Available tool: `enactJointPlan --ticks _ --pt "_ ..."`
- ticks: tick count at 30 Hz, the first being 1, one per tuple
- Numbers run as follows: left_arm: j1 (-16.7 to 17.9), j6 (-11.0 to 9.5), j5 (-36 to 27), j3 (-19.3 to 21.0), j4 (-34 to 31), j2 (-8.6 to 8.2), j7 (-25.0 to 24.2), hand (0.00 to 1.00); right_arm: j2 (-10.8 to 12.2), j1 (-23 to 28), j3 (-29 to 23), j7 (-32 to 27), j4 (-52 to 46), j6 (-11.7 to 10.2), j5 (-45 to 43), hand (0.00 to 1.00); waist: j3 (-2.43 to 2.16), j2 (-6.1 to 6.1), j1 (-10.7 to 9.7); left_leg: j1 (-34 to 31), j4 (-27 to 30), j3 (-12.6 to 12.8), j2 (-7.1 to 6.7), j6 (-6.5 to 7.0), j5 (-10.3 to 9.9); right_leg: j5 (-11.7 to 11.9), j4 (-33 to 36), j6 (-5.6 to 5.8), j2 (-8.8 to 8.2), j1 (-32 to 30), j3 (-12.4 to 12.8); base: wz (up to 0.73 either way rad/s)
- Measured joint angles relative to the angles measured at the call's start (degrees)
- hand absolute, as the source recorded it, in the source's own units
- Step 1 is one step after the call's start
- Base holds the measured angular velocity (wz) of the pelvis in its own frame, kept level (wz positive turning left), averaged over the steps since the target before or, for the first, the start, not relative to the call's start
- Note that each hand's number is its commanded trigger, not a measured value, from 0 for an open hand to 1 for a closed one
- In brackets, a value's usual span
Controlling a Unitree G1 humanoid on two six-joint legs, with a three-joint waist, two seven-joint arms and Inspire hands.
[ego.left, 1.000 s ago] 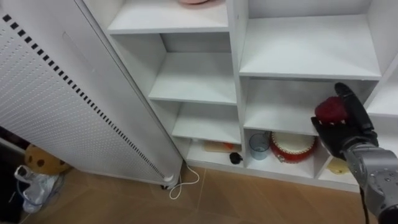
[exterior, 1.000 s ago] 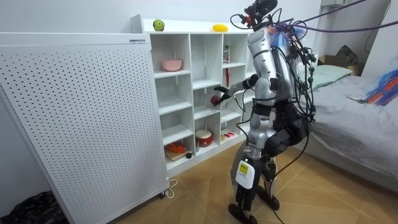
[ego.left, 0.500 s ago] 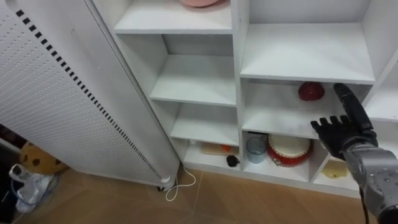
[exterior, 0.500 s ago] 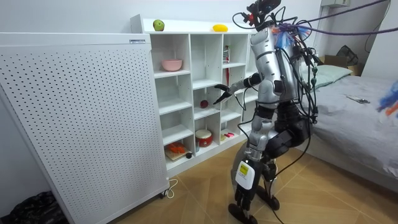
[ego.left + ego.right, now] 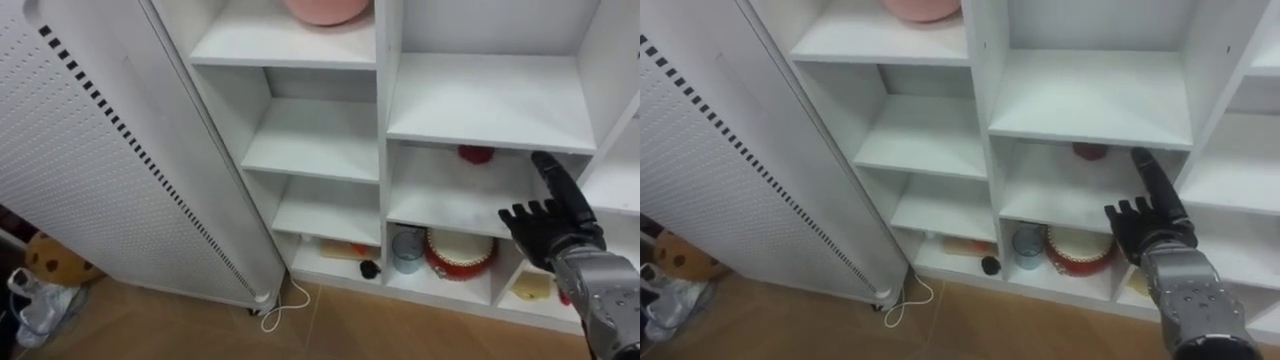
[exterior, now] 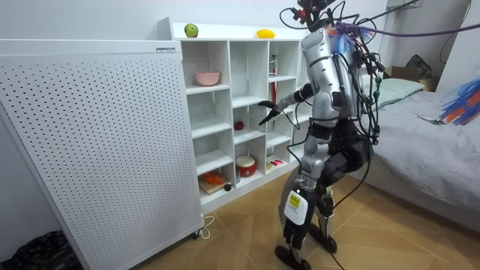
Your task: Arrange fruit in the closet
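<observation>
Left eye view is showing our right hand (image 5: 548, 232) hovering in front of the white wooden closet (image 5: 490, 100). Its fingers are lying straight and spread, and they are gripping nothing. Just beyond the fingertips, a small round dark-red fruit (image 5: 476, 153) is sitting at the back of the middle column's third compartment, apart from the hand. One compartment below, a round red-and-white tin (image 5: 455, 250) and a pale blue glass cup (image 5: 406, 248) are standing side by side. Higher up on the left, a pink bowl (image 5: 325, 10) is resting on its shelf.

In the room view we are standing upright before the closet, with a green apple (image 6: 191, 30) and a yellow fruit (image 6: 265, 33) lying on its top board. We are judging the red fruit as placed. The two pieces on top are probably waiting to be arranged.
</observation>
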Motion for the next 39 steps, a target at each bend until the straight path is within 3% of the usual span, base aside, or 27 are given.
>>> enactJointPlan --ticks 4,7,9,13,17,18,20,23,25,28,32,36,39 --pt "0.0 -0.1 0.1 0.1 0.8 0.55 -1.3 0.00 -0.4 4.6 2.9 5.5 4.9 0.4 -5.3 0.00 0.11 -0.05 0.1 5.6 -3.3 -0.1 0.80 -0.03 0.0 0.8 -5.0 0.39 1.04 6.6 -1.3 0.01" --pt "-0.8 -1.2 2.1 0.8 2.5 0.91 -2.5 0.00 -1.8 8.6 4.8 10.2 10.1 1.0 -9.6 0.00 0.15 -0.14 -0.1 10.5 -7.3 -0.2 0.63 -0.16 0.7 1.6 -9.2 0.84 1.33 11.8 -2.1 0.04" --pt "-1.3 -1.9 3.6 2.8 3.9 1.05 -3.4 0.00 -2.8 11.7 4.8 12.2 12.4 1.3 -13.5 0.00 0.26 -0.32 -0.3 13.9 -9.5 -0.3 0.33 -0.25 0.9 1.8 -11.5 1.19 1.47 15.1 -2.3 0.04" --pt "-1.4 -2.9 6.8 9.1 6.0 1.10 -3.9 0.00 -3.5 21.0 5.4 17.2 13.3 1.5 -26.0 0.00 0.40 -0.97 -2.7 20.8 -14.1 -0.7 -0.05 -0.36 1.7 2.4 -17.2 1.92 2.11 22.8 -3.3 0.06" --pt "-0.9 -3.6 8.4 13.1 6.3 1.10 -3.6 0.00 -3.3 29.6 6.1 19.9 12.9 2.0 -38.6 0.00 -0.13 -2.20 -4.1 26.2 -17.5 -0.6 -0.03 -0.68 1.5 3.3 -21.3 2.37 3.02 28.6 -3.8 -0.01" --pt "-0.3 -3.8 9.2 13.6 6.0 1.21 -3.4 0.00 -3.1 32.7 7.5 20.5 12.7 2.1 -41.6 0.00 -0.57 -2.84 -4.6 28.3 -18.8 -0.7 -0.11 -0.70 1.5 3.5 -23.2 2.53 3.30 31.0 -4.0 0.00" --pt "0.8 -3.9 11.9 14.2 5.8 1.39 -2.9 0.00 -1.3 37.9 9.0 21.4 12.5 2.1 -49.3 0.00 -1.30 -4.35 -5.4 32.1 -20.3 -0.7 -0.16 -0.71 1.5 3.6 -26.0 2.75 3.50 35.6 -5.3 0.00" --pt "2.4 -4.5 16.0 15.4 5.7 1.39 -2.8 0.00 1.5 43.8 10.7 23.6 12.2 2.1 -58.3 0.00 -1.86 -5.64 -6.5 37.2 -21.5 -1.1 -0.10 -0.91 1.3 5.3 -31.7 3.06 4.75 42.8 -6.9 0.01" --pt "2.9 -4.8 16.5 15.9 5.6 1.33 -2.8 0.00 2.6 46.8 11.0 24.2 11.4 2.1 -63.3 0.00 -2.00 -5.66 -6.5 39.4 -22.0 -1.4 -0.01 -1.46 1.0 5.7 -33.8 3.14 5.20 45.7 -6.7 0.03" --pt "2.4 -4.8 17.5 17.4 5.8 0.07 -2.8 0.00 5.0 48.2 11.0 24.2 11.5 2.0 -67.6 0.00 -1.64 -5.05 -7.1 41.6 -22.4 -1.7 0.29 -2.13 0.1 5.9 -34.8 3.00 5.81 48.2 -6.8 -0.04" --pt "2.4 -4.7 19.4 18.1 6.7 -1.68 -1.8 0.00 8.3 50.5 12.3 24.8 9.7 1.8 -71.6 0.00 -1.59 -4.03 -7.8 43.8 -24.3 -1.6 0.36 -2.08 0.1 6.0 -34.6 3.00 6.00 49.4 -6.4 -0.01" --pt "3.1 -4.5 20.1 20.0 8.0 -2.93 -1.4 0.00 10.2 52.6 12.0 24.3 9.6 1.8 -74.4 0.00 -1.65 -3.63 -7.9 45.6 -25.9 -1.2 0.30 -1.96 0.0 6.0 -34.6 3.02 6.15 50.5 -4.8 -0.11" --pt "3.6 -3.1 20.9 22.0 9.6 -3.74 -1.6 0.00 10.5 53.0 11.9 23.6 9.6 1.7 -76.7 0.00 -1.75 -3.53 -7.9 46.3 -25.9 -0.3 0.51 -1.96 0.0 6.2 -34.6 2.87 6.39 50.4 -3.2 -0.21"
